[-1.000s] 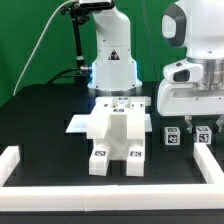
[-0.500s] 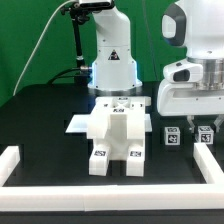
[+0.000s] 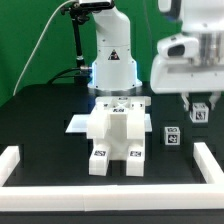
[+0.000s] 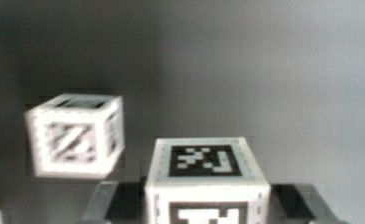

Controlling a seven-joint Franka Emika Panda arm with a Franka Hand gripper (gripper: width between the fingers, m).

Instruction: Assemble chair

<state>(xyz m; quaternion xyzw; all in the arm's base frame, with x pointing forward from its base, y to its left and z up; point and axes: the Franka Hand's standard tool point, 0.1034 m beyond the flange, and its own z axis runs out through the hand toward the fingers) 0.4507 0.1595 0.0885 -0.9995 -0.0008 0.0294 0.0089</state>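
Note:
The chair's main body (image 3: 115,140), a chunky white assembly with tags on its front feet, stands mid-table with a flat white panel (image 3: 78,125) sticking out at its left. In the exterior view's right, my gripper (image 3: 200,112) hangs above the table, shut on a small white tagged block (image 3: 200,109). The wrist view shows that block (image 4: 205,180) squeezed between both fingers (image 4: 122,200) of the gripper (image 4: 205,203). A second small tagged block (image 3: 171,136) (image 4: 76,135) rests on the black table beneath and beside it.
A low white border rail (image 3: 10,165) runs along the table's left, front and right edges. The robot's base (image 3: 112,60) stands behind the chair body, with the marker board (image 3: 120,101) in front of it.
The gripper has risen off the table, lifting one small tagged block with it. The other small block stays where it was. The chair body has not moved.

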